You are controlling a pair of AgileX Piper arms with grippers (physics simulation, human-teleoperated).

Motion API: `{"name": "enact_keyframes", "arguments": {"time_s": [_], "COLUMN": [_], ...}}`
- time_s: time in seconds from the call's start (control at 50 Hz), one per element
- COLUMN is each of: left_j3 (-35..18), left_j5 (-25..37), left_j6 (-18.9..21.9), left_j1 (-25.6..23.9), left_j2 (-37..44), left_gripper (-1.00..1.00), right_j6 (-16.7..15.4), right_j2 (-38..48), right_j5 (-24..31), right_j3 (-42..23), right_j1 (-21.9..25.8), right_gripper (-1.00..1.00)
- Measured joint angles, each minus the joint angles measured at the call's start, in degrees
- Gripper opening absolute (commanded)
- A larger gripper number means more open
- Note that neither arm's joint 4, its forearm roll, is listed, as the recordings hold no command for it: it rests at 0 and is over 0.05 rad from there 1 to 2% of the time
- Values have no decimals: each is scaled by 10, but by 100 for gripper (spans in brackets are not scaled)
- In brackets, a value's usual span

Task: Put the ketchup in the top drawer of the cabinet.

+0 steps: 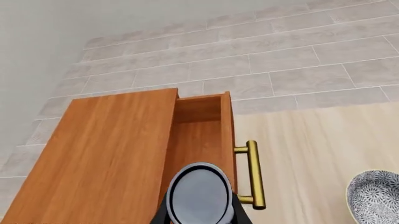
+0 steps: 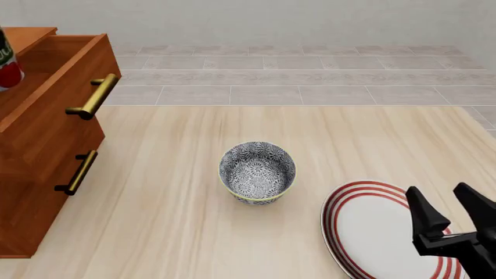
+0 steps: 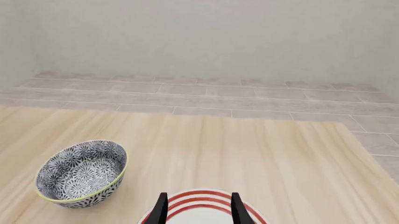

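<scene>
The ketchup (image 1: 199, 193) shows its dark grey shiny top in the left wrist view, held between the fingers of my left gripper (image 1: 199, 215), which is shut on it. It hangs above the pulled-out top drawer (image 1: 196, 137) of the cabinet (image 1: 106, 154). In the front view only a strip of the can's red label (image 2: 6, 65) shows at the left edge, above the open top drawer (image 2: 74, 55) with its brass handle (image 2: 94, 96); the left gripper itself is out of that view. My right gripper (image 2: 440, 195) is open and empty.
A grey-patterned bowl (image 2: 257, 172) stands mid-table and also shows in the right wrist view (image 3: 81, 173). A white plate with red rings (image 2: 372, 232) lies at the front right under my right gripper. The lower drawer (image 2: 46, 186) is closed.
</scene>
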Motion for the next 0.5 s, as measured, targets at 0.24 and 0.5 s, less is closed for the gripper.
{"name": "enact_keyframes", "arguments": {"time_s": [0.24, 0.5], "left_j3": [18, 41], "left_j5": [-14, -30], "left_j6": [8, 13], "left_j1": [10, 12], "left_j2": [2, 3], "left_gripper": [-100, -100], "right_j6": [0, -1], "right_j2": [10, 14], "right_j5": [-7, -10], "right_j3": [0, 0], "right_j1": [2, 2], "right_gripper": [100, 100]}}
